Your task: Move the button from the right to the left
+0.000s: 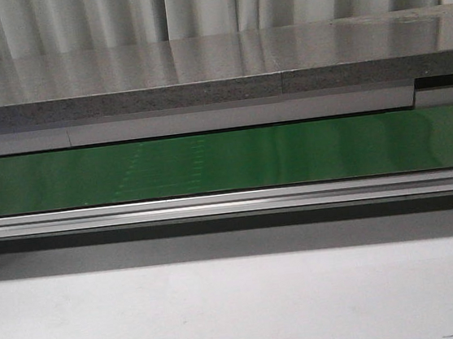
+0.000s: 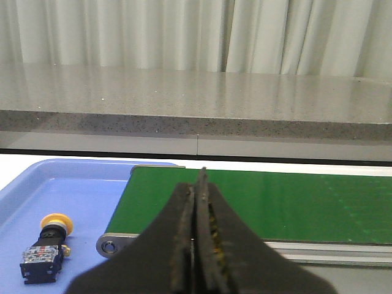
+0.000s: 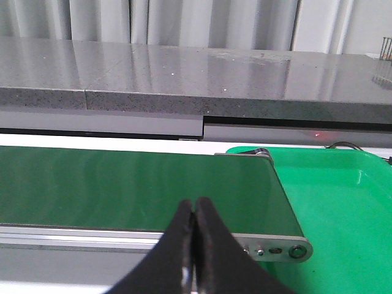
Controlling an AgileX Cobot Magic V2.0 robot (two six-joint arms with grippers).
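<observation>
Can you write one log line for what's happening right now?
button: lying in blue tray | belt: bare | green tray: no button seen | left gripper: shut | right gripper: shut

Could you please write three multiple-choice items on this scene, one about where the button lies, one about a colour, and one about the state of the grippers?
1. Where does the button lie?
A. on the green belt
B. in the blue tray
C. in the green tray

2. What colour is the tray at the belt's right end?
A. green
B. blue
C. grey

3. How do the two grippers stand?
A. both open
B. only the left open
C. both shut and empty

Answers: 1 B, the left wrist view shows the button on its side in the blue tray, off the green belt. 2 A, the right wrist view shows the green tray there. 3 C, the fingers of the left gripper and the right gripper meet with nothing between them.
</observation>
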